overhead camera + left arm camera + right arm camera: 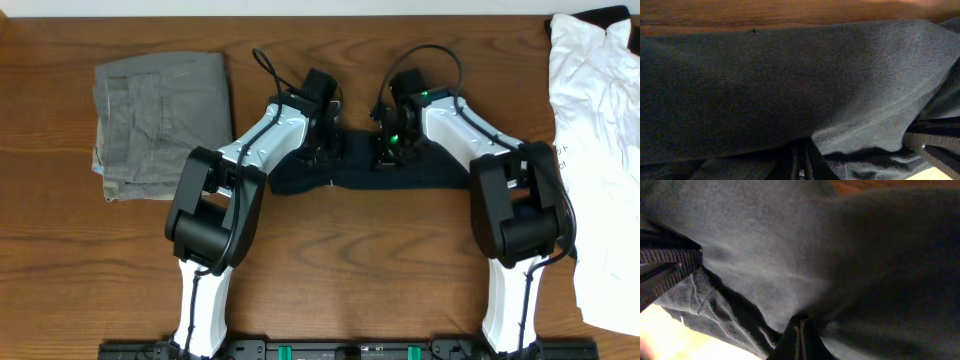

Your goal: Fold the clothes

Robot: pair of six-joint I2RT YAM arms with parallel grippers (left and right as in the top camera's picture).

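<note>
- Overhead view: the black T-shirt [352, 178] lies near the middle of the wooden table [350, 265], bunched into a narrow dark band that runs left to right between the two arms; both wrists are low over its far edge.
- Left gripper [800, 161]: in the left wrist view its fingers are pressed together with a fold of the dark cloth between them; I judge it is clenched on the T-shirt.
- Right gripper [799, 336]: in the right wrist view the jaws are also closed to a thin line, and the cloth rises from them in a tight ridge; it seems to be pinching the T-shirt too.
- Handling, as a judgement: the fabric looks thin, soft and light; it will sag and wrinkle, not keep any shape; it is not fragile; on the smooth wood it may slide easily.
- Where to hold: a hem or a shoulder seam should give the firmest pinch; one layer only, because two layers caught together could spoil the fold.
- Other things: folded grey-green trousers [160, 120] lie well apart at the left; a white garment [600, 150] lies at the right edge.
- Writing: no brand or label can be read on the T-shirt; the small dark marks on the white garment are too small to read.
</note>
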